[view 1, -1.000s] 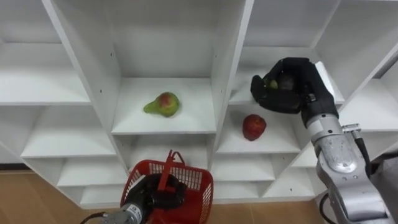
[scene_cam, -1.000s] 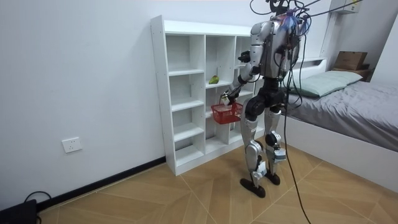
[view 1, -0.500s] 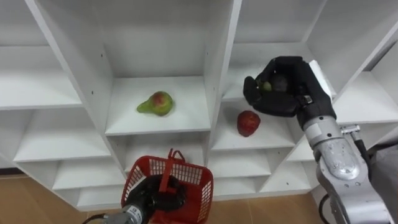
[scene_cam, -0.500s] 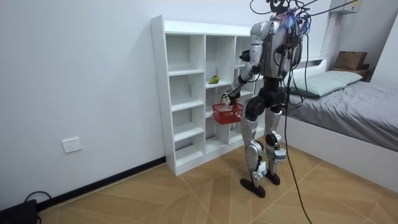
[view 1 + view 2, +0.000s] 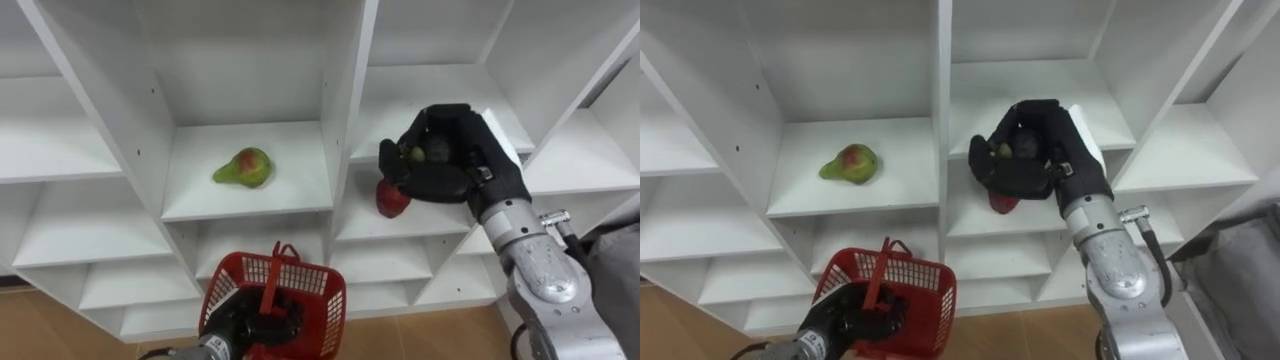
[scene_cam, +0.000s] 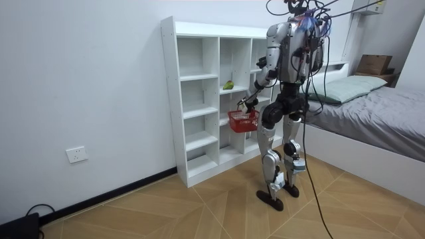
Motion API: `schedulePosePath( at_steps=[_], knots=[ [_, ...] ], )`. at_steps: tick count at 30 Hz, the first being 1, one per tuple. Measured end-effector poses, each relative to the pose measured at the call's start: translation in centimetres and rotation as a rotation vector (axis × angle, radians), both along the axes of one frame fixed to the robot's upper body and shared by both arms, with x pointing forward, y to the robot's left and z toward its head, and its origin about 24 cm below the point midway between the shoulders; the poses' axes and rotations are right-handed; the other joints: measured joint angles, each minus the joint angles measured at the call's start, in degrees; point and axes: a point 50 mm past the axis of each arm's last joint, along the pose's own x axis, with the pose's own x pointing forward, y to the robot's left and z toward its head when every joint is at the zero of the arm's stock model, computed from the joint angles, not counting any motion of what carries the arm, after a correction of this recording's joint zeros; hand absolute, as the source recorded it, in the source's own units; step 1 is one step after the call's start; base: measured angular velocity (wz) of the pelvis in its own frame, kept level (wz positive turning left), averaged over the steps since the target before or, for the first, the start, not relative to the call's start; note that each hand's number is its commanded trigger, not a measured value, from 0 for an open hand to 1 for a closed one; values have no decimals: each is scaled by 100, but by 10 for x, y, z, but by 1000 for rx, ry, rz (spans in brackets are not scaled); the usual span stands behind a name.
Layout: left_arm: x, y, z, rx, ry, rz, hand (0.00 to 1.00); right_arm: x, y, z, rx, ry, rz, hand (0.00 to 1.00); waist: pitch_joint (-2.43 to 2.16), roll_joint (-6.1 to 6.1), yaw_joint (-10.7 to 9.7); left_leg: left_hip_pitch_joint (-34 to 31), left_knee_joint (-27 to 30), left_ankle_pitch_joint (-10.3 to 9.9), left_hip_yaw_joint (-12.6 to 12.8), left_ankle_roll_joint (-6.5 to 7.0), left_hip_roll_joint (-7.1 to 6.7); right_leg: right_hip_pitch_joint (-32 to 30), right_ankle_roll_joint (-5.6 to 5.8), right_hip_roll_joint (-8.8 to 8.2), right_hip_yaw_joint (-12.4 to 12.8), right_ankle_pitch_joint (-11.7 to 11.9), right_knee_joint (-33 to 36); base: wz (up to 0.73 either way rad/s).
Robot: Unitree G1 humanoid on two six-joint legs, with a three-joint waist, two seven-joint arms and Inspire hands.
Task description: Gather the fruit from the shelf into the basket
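Right hand (image 5: 455, 165) clasping indistinct dark fruit (image 5: 437, 150), half-covering apple (image 5: 389, 201), left hand (image 5: 250, 323) gripping basket (image 5: 318, 296) handle.

Pear (image 5: 243, 166) on shelf (image 5: 300, 190); red apple (image 5: 388, 204) (half hidden); dark fruit (image 5: 435, 152), perhaps, in hand (image 5: 452, 172).

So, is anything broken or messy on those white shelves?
Nothing stands out. The green-and-red pear lies on its white shelf, and the red apple sits partly behind the right hand, which is curled round a small greenish fruit. The left hand holds the red mesh basket by its handle. Nothing spilled or broken.
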Motion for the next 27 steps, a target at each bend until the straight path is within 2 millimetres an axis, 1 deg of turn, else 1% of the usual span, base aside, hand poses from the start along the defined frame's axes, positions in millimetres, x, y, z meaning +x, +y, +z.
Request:
schedulePosePath(
  at_steps=[5,8,10,17,19,22,27],
  knots=[
    [-5,-1,-2,-3,13,3,100,-8,3,-11,15,57,34,100,-6,5,7,4,0,0,-1,-1,5,13,-5,6,-31,5,2,0],
    [-8,-1,-4,-4,29,-1,100,-17,5,-23,22,126,57,100,-10,13,10,-26,-3,-1,-4,-2,6,13,-4,3,-55,8,2,0],
    [-9,-2,-4,-2,36,-4,100,-22,11,-32,25,187,86,100,-10,13,10,-28,-5,-1,-15,-2,6,15,-5,1,-74,10,1,0],
    [-10,-2,-5,-1,50,-4,100,-28,24,-47,24,292,185,100,-8,7,38,-3,-9,-1,-17,-2,5,12,-5,3,-79,10,-4,0],
    [-10,-2,-5,-2,50,-4,100,-31,28,-57,24,339,207,100,-7,7,46,-2,-10,-1,-27,-2,3,17,-4,3,-76,10,-9,0],
    [-10,-3,-5,0,49,-16,100,-34,28,-70,34,401,209,100,-4,10,46,-9,-10,-1,-27,-2,3,11,-4,2,-73,11,-9,0],
    [-8,-7,-3,-3,33,-36,100,-35,29,-75,44,427,219,100,11,24,51,-10,-14,-2,-26,-2,5,14,-4,2,-77,10,-5,0]
  ],
)
